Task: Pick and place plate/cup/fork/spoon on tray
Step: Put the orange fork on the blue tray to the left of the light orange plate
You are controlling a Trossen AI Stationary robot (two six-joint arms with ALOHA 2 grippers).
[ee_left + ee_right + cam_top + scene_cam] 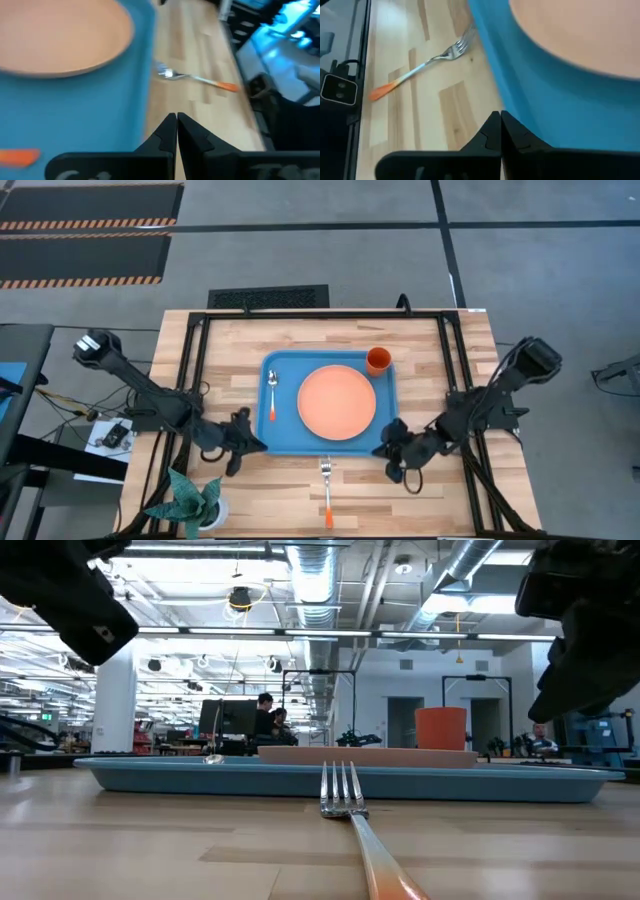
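Observation:
The blue tray (280,435) lies mid-table. On it rest the salmon-orange plate (336,401), the orange cup (378,361) at its far right corner, and the spoon (272,392) along its left side. The fork (326,492) lies on the bare wood near the table's front edge, tines toward the tray; it also shows in the left wrist view (195,78) and the right wrist view (420,65). My left gripper (252,445) is shut and empty at the tray's near left corner. My right gripper (385,450) is shut and empty at the tray's near right corner.
A small green potted plant (188,502) stands at the table's near left corner. A black frame (440,320) runs along the table's sides and far edge. Bare wood lies on either side of the fork.

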